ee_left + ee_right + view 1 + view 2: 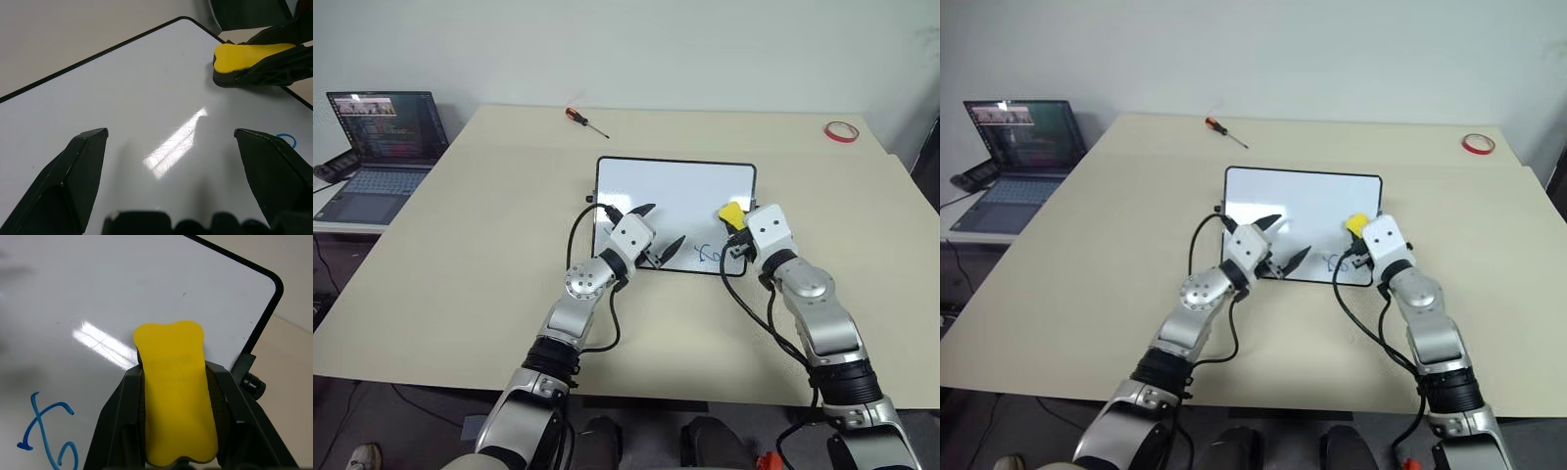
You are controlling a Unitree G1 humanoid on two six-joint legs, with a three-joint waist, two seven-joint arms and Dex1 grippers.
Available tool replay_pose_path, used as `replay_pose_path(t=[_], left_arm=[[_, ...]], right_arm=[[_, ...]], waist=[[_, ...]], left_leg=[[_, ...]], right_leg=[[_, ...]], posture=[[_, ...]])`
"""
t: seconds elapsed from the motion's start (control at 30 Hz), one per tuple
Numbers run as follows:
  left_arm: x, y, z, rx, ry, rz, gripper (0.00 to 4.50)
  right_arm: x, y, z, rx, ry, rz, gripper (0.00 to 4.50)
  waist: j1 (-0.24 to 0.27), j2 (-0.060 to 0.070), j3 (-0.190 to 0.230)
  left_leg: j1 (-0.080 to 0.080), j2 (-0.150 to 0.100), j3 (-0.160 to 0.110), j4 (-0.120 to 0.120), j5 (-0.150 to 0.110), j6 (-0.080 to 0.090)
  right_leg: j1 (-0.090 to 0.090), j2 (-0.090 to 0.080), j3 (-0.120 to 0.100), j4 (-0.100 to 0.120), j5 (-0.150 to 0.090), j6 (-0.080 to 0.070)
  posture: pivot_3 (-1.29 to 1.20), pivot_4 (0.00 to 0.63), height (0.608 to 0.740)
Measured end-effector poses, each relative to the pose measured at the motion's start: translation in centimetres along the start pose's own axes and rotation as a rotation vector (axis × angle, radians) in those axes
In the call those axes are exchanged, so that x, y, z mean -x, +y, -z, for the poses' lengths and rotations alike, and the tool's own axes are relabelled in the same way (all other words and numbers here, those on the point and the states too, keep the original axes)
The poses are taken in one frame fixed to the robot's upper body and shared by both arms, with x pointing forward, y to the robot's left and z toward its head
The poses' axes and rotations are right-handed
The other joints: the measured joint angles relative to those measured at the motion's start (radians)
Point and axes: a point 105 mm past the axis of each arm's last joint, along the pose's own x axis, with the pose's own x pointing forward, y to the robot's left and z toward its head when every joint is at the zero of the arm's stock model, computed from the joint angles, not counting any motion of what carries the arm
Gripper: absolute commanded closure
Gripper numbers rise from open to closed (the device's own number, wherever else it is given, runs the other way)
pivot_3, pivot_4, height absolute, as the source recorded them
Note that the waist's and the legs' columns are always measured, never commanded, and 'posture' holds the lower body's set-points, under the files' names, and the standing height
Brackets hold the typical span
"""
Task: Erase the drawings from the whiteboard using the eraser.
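The eraser (176, 391) is clamped between the closed fingers of the right gripper (736, 227) over the whiteboard (675, 191) near its right edge. The left gripper (654, 235) is spread wide, empty, above the board. A blue drawing (46, 433) is seen clearly in the right wrist view.

Beige table (460, 264) carries the whiteboard (675, 191) near its middle; red-handled screwdriver (585, 120) lies beyond the board toward the far edge. Red tape ring (842, 131) sits at far right corner.
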Motion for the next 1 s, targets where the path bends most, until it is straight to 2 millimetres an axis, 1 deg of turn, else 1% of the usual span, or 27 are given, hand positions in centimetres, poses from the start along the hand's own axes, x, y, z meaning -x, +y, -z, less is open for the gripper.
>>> replay_pose_path(t=[0.1, 0.2, 0.23, 0.27, 0.37, 0.5, 0.6, 0.7, 0.77, 0.9, 1.0], left_arm=[[0.4, 0.0, 0.1, -0.003, 0.001, -0.001, 0.0], [1.9, -0.6, 0.7, 0.014, 0.024, 0.009, 0.0], [2.2, -0.7, 1.0, 0.022, 0.035, 0.015, 0.0], [3.0, -1.3, 1.1, 0.039, 0.042, 0.038, 0.0], [4.7, -2.4, 1.1, 0.093, 0.045, 0.107, 0.0], [5.6, -2.8, 0.5, 0.105, 0.048, 0.167, 0.0], [5.7, -2.9, 0.6, 0.106, 0.05, 0.169, 0.0], [5.7, -3.4, 1.1, 0.12, 0.068, 0.185, 0.0], [5.7, -4.1, 1.6, 0.135, 0.078, 0.207, 0.0], [5.4, -5.4, 2.1, 0.154, 0.088, 0.245, 0.0], [5.2, -5.7, 1.9, 0.151, 0.077, 0.252, 0.0]], right_arm=[[0.6, 0.5, -0.5, -0.036, -0.031, -0.02, 3.22], [2.3, 1.1, -0.9, -0.022, -0.06, -0.052, 3.22], [2.6, 1.1, -1.0, -0.018, -0.063, -0.053, 3.22], [3.5, 1.3, -1.0, -0.012, -0.071, -0.056, 3.22], [5.2, 1.8, -0.5, -0.012, -0.06, -0.071, 3.22], [6.0, 2.0, 0.1, -0.019, -0.04, -0.067, 3.22], [6.0, 2.4, 0.1, -0.01, -0.045, -0.071, 3.22], [5.5, 3.2, 0.1, 0.002, -0.057, -0.085, 3.22], [4.9, 3.5, 0.2, 0.014, -0.061, -0.092, 3.22], [3.4, 4.0, -0.9, 0.063, -0.116, -0.118, 3.22], [2.6, 4.6, -1.2, 0.09, -0.142, -0.144, 3.22]], waist=[[-0.002, 0.0, 0.0], [-0.003, 0.0, 0.0], [-0.003, 0.0, 0.0], [-0.001, 0.0, 0.0], [0.0, 0.001, 0.0], [0.0, 0.001, 0.0], [-0.001, 0.001, 0.0], [-0.001, 0.001, 0.0], [-0.001, 0.001, 0.0], [-0.001, 0.001, 0.0], [-0.001, 0.001, 0.0]], left_leg=[[-0.003, 0.001, 0.0, -0.001, 0.0, 0.0], [-0.005, 0.002, 0.0, -0.003, 0.0, 0.0], [-0.006, 0.002, -0.001, -0.003, 0.0, 0.0], [-0.009, 0.002, -0.002, -0.003, 0.0, 0.0], [-0.012, 0.002, -0.003, -0.002, 0.0, 0.0], [-0.009, 0.002, -0.003, -0.002, 0.0, 0.0], [-0.005, 0.002, -0.002, -0.002, 0.0, 0.0], [-0.005, 0.002, -0.001, -0.002, 0.0, 0.0], [-0.006, 0.001, -0.001, -0.002, 0.0, 0.0], [-0.005, 0.001, -0.001, -0.002, 0.0, 0.0], [-0.006, 0.001, -0.001, -0.002, 0.0, 0.0]], right_leg=[[-0.003, 0.0, 0.001, -0.001, 0.0, 0.0], [-0.004, 0.0, 0.001, -0.006, 0.0, 0.0], [-0.005, 0.0, 0.001, -0.007, 0.0, 0.0], [-0.006, 0.0, 0.001, -0.008, 0.0, 0.0], [-0.008, 0.0, 0.001, -0.009, 0.0, 0.0], [-0.005, 0.0, 0.001, -0.007, 0.0, 0.0], [-0.002, 0.0, 0.001, -0.008, 0.0, 0.0], [-0.002, 0.0, 0.0, -0.008, 0.0, 0.0], [-0.002, 0.0, 0.0, -0.008, 0.0, 0.0], [-0.002, 0.0, 0.0, -0.008, 0.0, 0.0], [-0.002, 0.0, 0.0, -0.008, 0.0, 0.0]], posture=[[0.0, 0.15, 0.74], [0.0, 0.15, 0.74], [0.0, 0.15, 0.74], [0.0, 0.15, 0.74], [0.0, 0.15, 0.74], [0.0, 0.15, 0.74], [0.0, 0.15, 0.74], [0.0, 0.15, 0.74], [0.0, 0.15, 0.74], [0.0, 0.15, 0.74], [0.0, 0.15, 0.74]])
